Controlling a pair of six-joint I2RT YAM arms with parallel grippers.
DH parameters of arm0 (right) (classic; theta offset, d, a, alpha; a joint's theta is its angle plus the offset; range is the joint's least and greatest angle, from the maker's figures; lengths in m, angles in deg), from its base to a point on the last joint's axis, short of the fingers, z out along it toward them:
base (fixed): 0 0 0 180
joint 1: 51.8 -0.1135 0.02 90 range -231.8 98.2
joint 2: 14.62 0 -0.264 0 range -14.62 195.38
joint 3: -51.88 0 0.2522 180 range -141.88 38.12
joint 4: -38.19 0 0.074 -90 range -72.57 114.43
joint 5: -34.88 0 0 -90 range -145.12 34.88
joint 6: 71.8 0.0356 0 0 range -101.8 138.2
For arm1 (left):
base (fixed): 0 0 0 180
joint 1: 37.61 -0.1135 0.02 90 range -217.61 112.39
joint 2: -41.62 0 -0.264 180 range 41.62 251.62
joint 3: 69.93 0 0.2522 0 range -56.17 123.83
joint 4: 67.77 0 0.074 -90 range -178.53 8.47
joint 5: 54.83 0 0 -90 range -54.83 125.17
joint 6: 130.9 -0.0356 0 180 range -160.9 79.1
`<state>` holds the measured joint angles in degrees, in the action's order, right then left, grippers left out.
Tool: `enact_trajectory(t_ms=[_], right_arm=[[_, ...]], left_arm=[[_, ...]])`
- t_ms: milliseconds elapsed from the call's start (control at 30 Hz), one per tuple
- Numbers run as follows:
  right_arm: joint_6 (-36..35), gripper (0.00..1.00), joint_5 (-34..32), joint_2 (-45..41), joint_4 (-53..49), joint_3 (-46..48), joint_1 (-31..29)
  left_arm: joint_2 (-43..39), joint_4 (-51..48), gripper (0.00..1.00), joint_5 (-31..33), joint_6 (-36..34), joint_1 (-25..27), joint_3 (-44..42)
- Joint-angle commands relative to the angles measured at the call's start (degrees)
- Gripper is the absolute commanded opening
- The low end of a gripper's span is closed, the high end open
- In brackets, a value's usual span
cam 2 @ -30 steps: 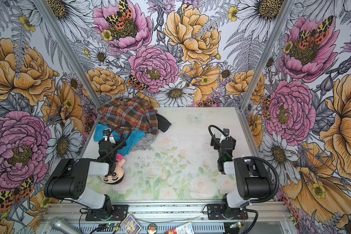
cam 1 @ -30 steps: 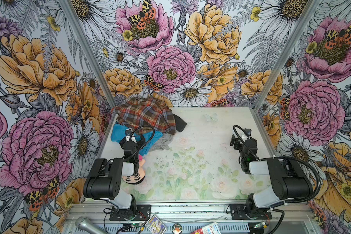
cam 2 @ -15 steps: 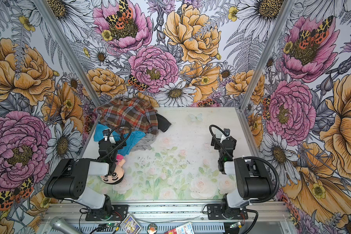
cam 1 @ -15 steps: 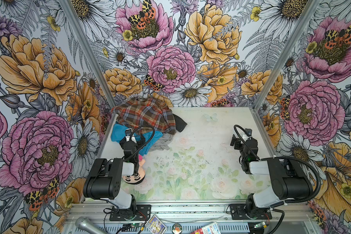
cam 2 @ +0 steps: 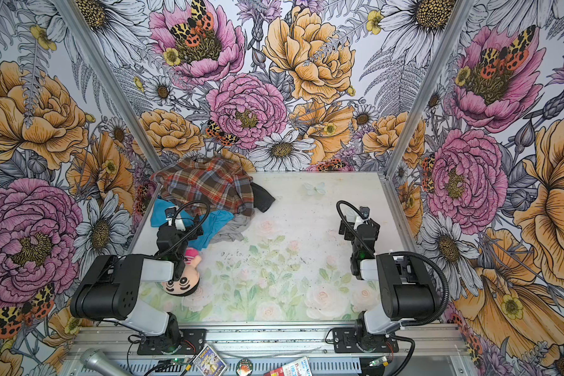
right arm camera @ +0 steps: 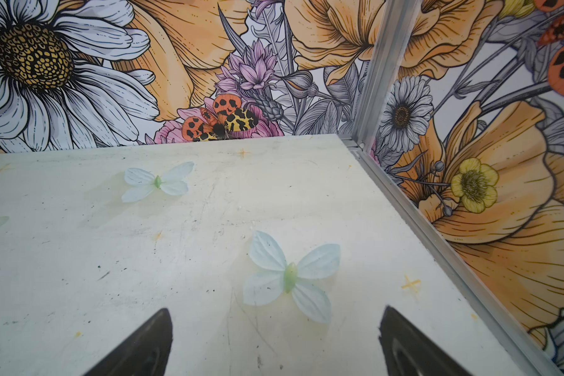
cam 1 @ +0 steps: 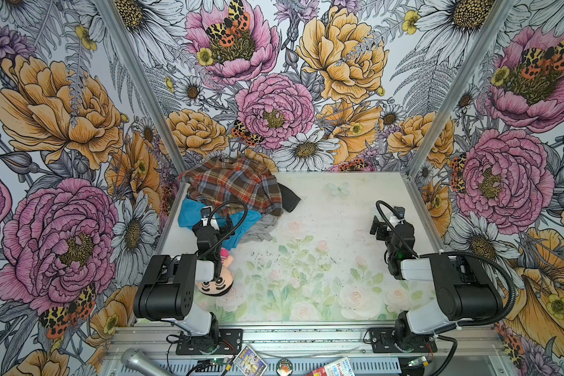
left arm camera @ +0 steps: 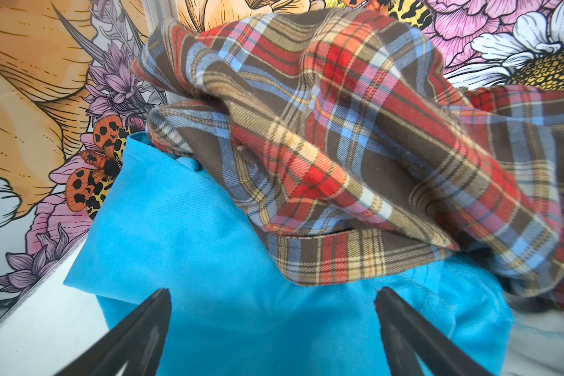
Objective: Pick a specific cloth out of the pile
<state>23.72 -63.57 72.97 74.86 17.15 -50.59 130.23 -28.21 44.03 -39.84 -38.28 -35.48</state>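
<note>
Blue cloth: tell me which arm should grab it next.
Left. The left jaws, open, hang right over the blue cloth, partly under the plaid shirt. The right jaws, also open, face bare table across the workspace.

the blue cloth (cam 1: 189, 216) lies partly under the plaid shirt (cam 1: 238, 185) and behind the left arm (cam 1: 163, 288); that arm also covers part of the doll (cam 1: 216, 288).

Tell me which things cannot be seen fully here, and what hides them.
- Turquoise cloth: in both top views the plaid shirt and the left arm cover much of it.
- Dark garment: in a top view only a corner shows from under the plaid shirt.
- Doll: same views, the left arm hides part of its body.
- Left gripper: open; the wrist view's edge cuts its fingers, so contact with the cloth is unclear.
</note>
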Motion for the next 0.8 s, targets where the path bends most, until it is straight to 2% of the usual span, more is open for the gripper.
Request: enact_trajectory(t_ms=[0, 200, 367, 467, 767], right_arm=[[0.85, 0.99, 0.36, 0.30, 1.56, -0.30, 0.35], [0.48, 0.99, -0.57, 0.20, 1.23, -0.53, -0.16], [-0.92, 0.99, -1.00, -2.27, -5.75, -3.16, -1.33], [-1.86, 0.99, -2.03, -2.80, -6.27, -3.31, -2.33], [-3.55, 0.99, -7.56, -10.40, -19.50, -6.94, -6.79]], left_arm=[[-0.23, 0.03, 0.99, -2.11, 0.08, -0.61, 0.76], [-0.46, -0.56, 0.99, -7.45, 0.25, -2.23, 1.10], [-2.50, -1.22, 0.99, -6.36, 1.31, -2.67, 0.59], [-4.32, -2.09, 0.99, -6.23, 1.49, -2.87, 0.16], [-16.28, -23.40, 0.99, -4.40, 4.92, -3.12, 5.06]])
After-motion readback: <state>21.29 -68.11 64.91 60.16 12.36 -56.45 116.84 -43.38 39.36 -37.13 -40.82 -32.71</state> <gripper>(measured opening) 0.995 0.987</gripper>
